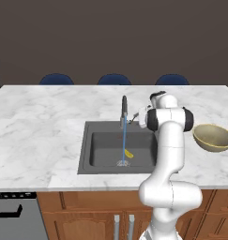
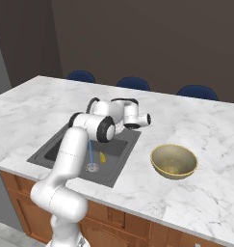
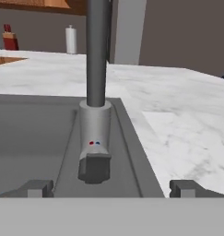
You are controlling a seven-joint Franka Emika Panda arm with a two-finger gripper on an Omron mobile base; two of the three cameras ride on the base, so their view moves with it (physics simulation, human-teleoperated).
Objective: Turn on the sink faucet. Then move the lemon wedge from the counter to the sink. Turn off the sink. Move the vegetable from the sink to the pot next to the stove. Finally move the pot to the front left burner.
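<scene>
White marble counter (image 1: 40,136) with grey veins runs across the left base view, with three blue chair backs (image 1: 114,79) behind it and brown cabinets below. Set into it is the dark sink (image 1: 103,149), where a blue stream of water falls from the faucet (image 1: 124,111) to the drain (image 1: 123,163). The lemon wedge (image 1: 128,153) lies on the basin floor just beside the stream. A tan bowl (image 1: 213,138) sits on the counter right of the sink. The arm bends over the sink's right side, its hand turned toward the faucet.

From the right base view, the wedge (image 2: 102,157) rests in the sink (image 2: 56,152) near the drain (image 2: 92,167), and the bowl (image 2: 174,161) stands apart to the right.

Through the hand view, the faucet's grey base (image 3: 95,133) and dark stem stand straight ahead at the sink's rim. The gripper (image 3: 112,188) is spread wide, its fingertips (image 3: 37,188) apart on either side of the lever and holding nothing.
</scene>
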